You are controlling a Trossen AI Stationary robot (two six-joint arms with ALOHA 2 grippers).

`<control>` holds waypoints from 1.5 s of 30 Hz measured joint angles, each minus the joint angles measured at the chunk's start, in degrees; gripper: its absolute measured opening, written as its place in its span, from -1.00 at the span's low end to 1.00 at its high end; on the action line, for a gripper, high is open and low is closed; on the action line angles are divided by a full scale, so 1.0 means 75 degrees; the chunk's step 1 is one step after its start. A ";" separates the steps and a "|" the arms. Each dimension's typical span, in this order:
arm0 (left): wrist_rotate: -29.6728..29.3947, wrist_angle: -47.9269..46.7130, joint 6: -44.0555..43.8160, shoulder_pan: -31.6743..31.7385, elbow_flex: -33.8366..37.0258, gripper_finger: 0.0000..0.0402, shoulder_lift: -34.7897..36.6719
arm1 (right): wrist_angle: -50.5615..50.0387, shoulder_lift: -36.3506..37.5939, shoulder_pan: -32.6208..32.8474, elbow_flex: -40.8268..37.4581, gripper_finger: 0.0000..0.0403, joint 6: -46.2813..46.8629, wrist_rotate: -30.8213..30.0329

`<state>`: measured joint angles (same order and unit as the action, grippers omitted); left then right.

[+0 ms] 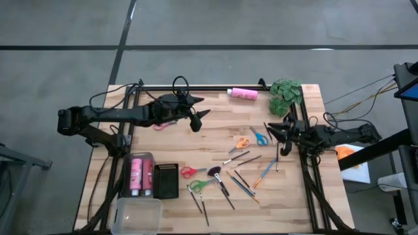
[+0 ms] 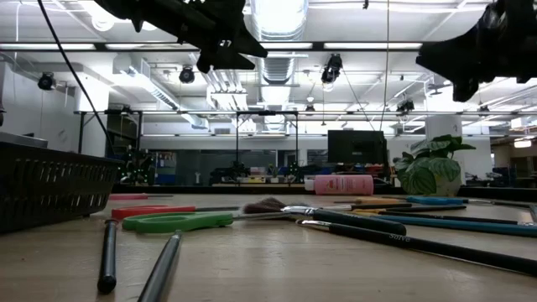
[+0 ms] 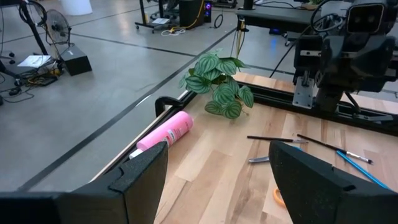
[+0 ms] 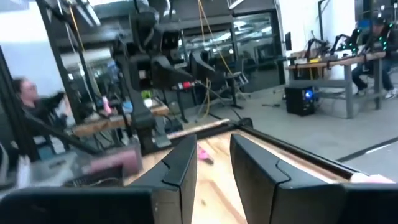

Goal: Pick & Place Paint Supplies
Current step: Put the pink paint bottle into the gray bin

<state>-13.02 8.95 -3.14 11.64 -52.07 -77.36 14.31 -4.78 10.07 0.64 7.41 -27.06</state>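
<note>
Hovering with jaws wide apart, the left gripper (image 1: 199, 117) stays still; the right gripper (image 1: 277, 130), nearly closed, holds nothing above the desk (image 1: 215, 147).

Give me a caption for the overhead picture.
Two robot arms hover over a wooden table scattered with scissors and brushes.

Both arms hang above the table, holding nothing.

The left arm reaches in from the left side, its left gripper (image 1: 198, 112) raised off the surface with the fingers (image 3: 143, 171) spread wide. The right arm comes in from the right edge, its right gripper (image 1: 275, 129) also raised, fingers (image 4: 180, 165) parted by a narrow gap.
</note>
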 joint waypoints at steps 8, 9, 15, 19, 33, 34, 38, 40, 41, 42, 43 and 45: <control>0.0000 -0.0002 0.0020 0.0003 0.0000 0.41 0.0000 | 0.0644 -0.1416 0.0000 0.0000 -0.53 0.0322 0.0002; 0.0000 -0.0001 0.0020 0.0003 0.0000 0.41 0.0000 | 0.0784 -0.1667 0.0000 0.0000 -0.53 0.0299 0.0002; 0.0000 0.0000 0.0020 0.0003 -0.0003 0.41 0.0000 | 0.2238 -0.3243 -0.0280 0.0000 -0.53 0.0202 0.0005; 0.0000 0.0000 0.0017 0.0003 -0.0003 0.41 0.0000 | 0.2465 -0.4178 -0.0638 0.0219 -0.53 0.0301 0.0153; 0.0000 -0.0010 0.0017 0.0003 -0.0003 0.41 0.0000 | -0.4139 -0.7486 -0.2728 0.4816 -0.53 0.0655 0.1757; 0.0000 -0.0017 0.0017 0.0003 -0.0003 0.41 0.0000 | -0.4443 -0.7731 -0.2954 0.5145 -0.53 0.0613 0.1912; 0.0000 -0.0026 0.0015 0.0003 -0.0003 0.41 0.0000 | -0.4954 -0.8535 -0.3948 0.6127 -0.42 0.0214 0.2762; 0.0000 -0.0026 0.0015 0.0003 -0.0003 0.41 0.0000 | -0.5154 -0.8898 -0.4483 0.6490 -0.27 -0.0399 0.3386; -0.0001 -0.0029 0.0015 0.0003 -0.0003 0.41 0.0000 | -0.5262 -0.9083 -0.4731 0.6637 -0.19 -0.0745 0.3644; 0.0000 -0.0029 0.0015 0.0003 -0.0003 0.41 0.0000 | -0.5365 -0.9271 -0.4963 0.6756 -0.10 -0.1086 0.3807; -0.0001 -0.0029 0.0015 0.0003 -0.0003 0.41 0.0000 | -0.5431 -0.9465 -0.5159 0.6866 -0.02 -0.1374 0.3856; 0.0000 -0.0029 0.0012 0.0003 -0.0003 0.41 0.0000 | -0.5434 -0.9841 -0.5500 0.7090 0.12 -0.1902 0.3854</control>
<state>-13.02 8.73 -3.05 11.66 -52.10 -77.36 -26.45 -78.59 -31.18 53.82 -6.85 1.84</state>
